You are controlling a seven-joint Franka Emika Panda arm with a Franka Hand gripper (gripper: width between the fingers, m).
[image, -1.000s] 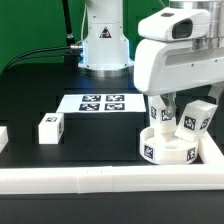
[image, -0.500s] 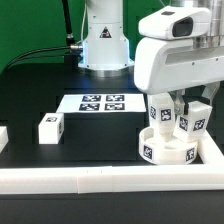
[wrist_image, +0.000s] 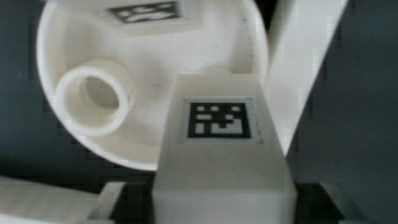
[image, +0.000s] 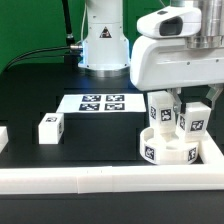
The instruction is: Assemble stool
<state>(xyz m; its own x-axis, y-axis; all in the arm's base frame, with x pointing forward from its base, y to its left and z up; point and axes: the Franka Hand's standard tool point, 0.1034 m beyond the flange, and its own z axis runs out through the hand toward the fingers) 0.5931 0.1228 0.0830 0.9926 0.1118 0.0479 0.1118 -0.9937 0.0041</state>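
Claw [image: 194, 106], gripping a leg [image: 193, 124], is hovering over the seat [image: 168, 152]; the fit is likely calling for turning the leg to screw it in.

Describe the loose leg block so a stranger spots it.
Find the marker board on the table. Toward the exterior view's left of it sits a small white leg block, alone. Its twins are at the seat: the standing leg and the held leg in the gripper.

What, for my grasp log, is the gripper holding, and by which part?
A leg block, clamped by the gripper at its upper end, lower end in the seat.
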